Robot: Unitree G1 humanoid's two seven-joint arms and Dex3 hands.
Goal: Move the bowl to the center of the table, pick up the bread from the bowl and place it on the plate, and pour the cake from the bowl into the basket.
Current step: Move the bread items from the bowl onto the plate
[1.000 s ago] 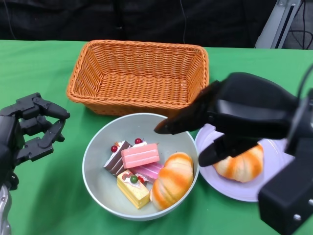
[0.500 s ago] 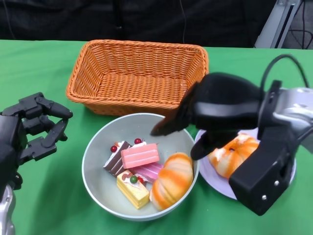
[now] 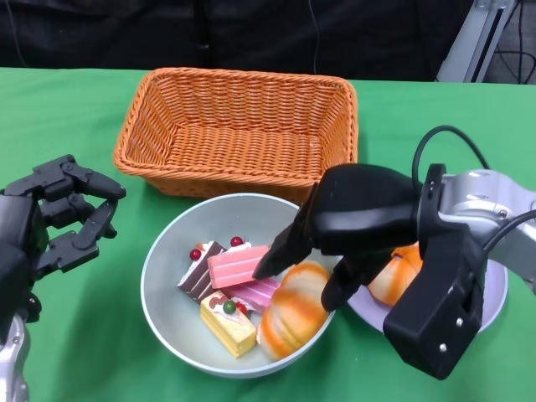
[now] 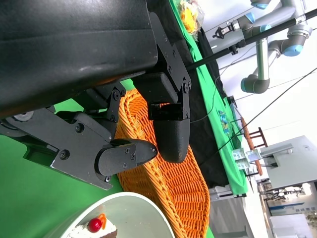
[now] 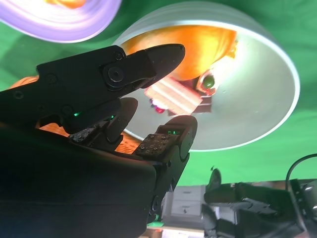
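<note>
Bread at the bowl's four o'clock waits; the empty, spread right hand has swung back from the plate to fetch it.

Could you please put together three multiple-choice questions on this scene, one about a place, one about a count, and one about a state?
1. Where is the basket relative to the bowl?
A. On the far side of it
B. Stacked inside it
C. On the near side of it

2. How many breads are in view?
A. One
B. Two
C. Four

3. What is the right hand doing?
A. Gripping the basket rim
B. Resting flat on the green table
C. Poised open over the bowl, holding nothing

Answers:
1. A, since the head view shows the basket beyond the bowl's far rim.
2. B, since one bread lies in the bowl and another bread lies on the plate.
3. C, since its fingers are apart above the bowl's bread with nothing between them.
</note>
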